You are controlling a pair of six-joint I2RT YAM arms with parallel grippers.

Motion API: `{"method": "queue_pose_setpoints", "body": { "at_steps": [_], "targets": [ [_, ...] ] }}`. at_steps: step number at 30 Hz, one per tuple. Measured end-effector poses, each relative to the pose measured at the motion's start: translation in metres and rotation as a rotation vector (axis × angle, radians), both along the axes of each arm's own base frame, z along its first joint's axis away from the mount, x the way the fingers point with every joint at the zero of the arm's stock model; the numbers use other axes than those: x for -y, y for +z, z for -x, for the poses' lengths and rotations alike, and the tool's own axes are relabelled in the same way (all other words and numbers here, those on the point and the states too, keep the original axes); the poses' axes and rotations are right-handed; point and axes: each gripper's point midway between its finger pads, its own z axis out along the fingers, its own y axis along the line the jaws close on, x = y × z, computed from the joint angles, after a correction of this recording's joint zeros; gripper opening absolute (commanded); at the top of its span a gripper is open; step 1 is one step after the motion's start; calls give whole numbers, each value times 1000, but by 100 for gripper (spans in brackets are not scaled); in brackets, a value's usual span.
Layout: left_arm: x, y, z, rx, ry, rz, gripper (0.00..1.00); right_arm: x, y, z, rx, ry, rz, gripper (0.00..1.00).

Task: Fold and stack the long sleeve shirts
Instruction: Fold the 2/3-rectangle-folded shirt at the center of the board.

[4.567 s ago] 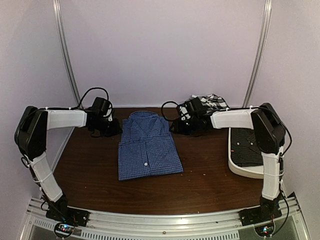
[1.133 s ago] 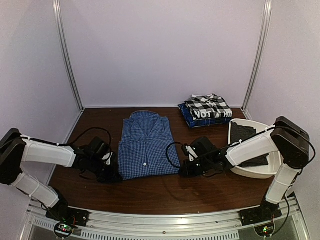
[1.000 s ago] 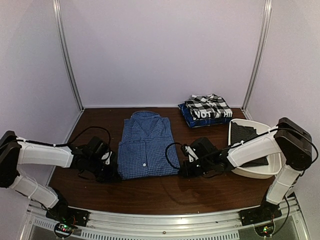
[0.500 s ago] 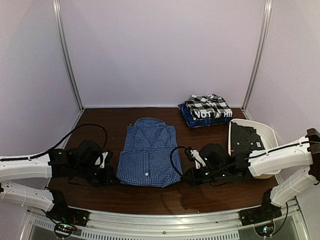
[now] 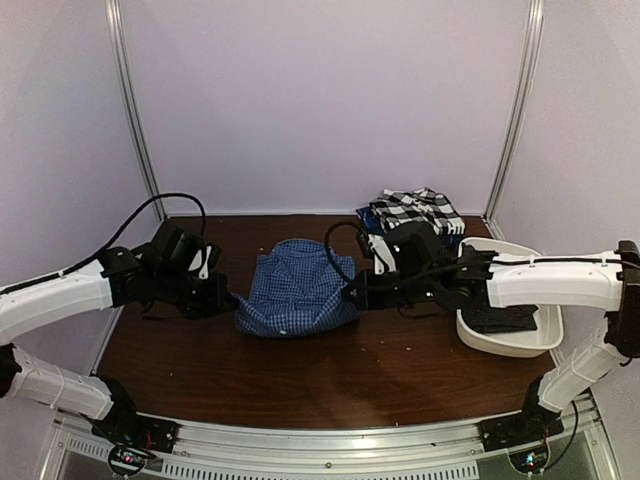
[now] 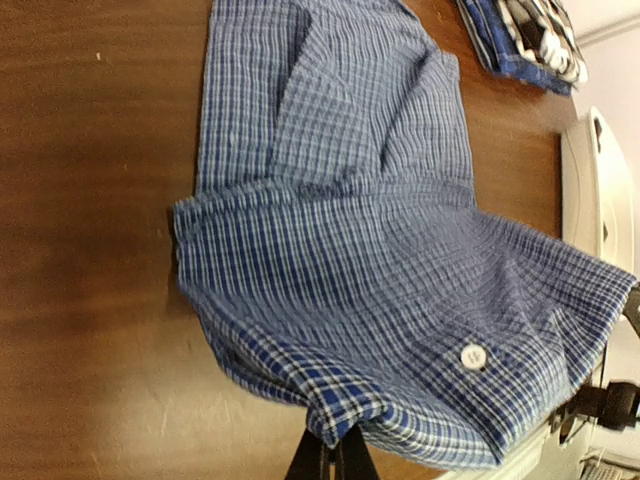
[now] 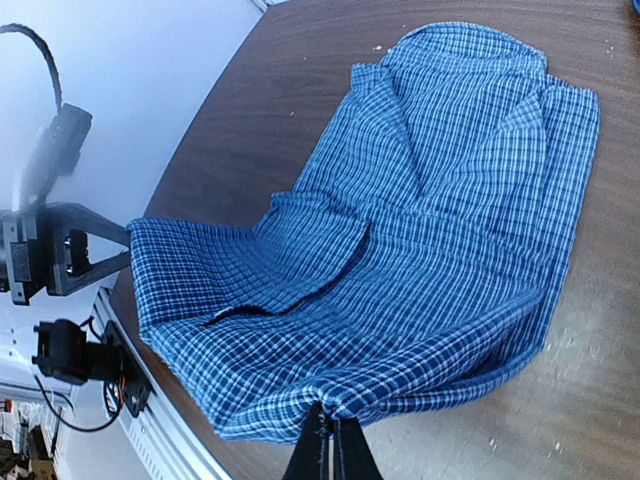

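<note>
The blue-and-white fine-check shirt (image 5: 295, 296) lies mid-table, its near hem raised and carried back over its body. My left gripper (image 5: 228, 300) is shut on the hem's left corner; in the left wrist view the cloth (image 6: 380, 300) bunches at the gripper (image 6: 338, 445). My right gripper (image 5: 357, 292) is shut on the right corner; the shirt (image 7: 420, 250) puckers at the gripper (image 7: 330, 425) in the right wrist view. At the back right the black-and-white large-check shirt (image 5: 415, 208) rests folded on a dark blue one (image 5: 372, 221).
A white tub (image 5: 535, 335) with dark cloth inside stands at the right, beneath my right arm. Its rim (image 6: 578, 180) shows in the left wrist view. Metal posts rise at the back corners. A rail runs along the near edge.
Both grippers have lifted the shirt's near hem and carried it toward the back, so the shirt now looks about a third shorter. Both arms moved away from the near edge.
</note>
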Motion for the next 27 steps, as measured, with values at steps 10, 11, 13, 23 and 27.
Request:
{"method": "queue_pose_setpoints", "body": {
  "at_steps": [10, 11, 13, 23, 27],
  "targets": [
    [27, -57, -213, 5, 6, 12, 0, -3, -58, -235, 2, -201, 2, 0],
    [32, -70, -233, 3, 3, 18, 0, -1, -74, -247, -14, -209, 9, 0],
    [38, -96, -255, -10, -1, 25, 0, 7, -122, -271, -73, -229, 43, 0],
    [47, -127, -217, -63, -18, 102, 0, -2, -152, -256, -94, -165, 32, 0],
    [39, -125, -146, -122, -6, 94, 0, -5, -152, -197, -132, -98, 59, 0]
  ]
}}
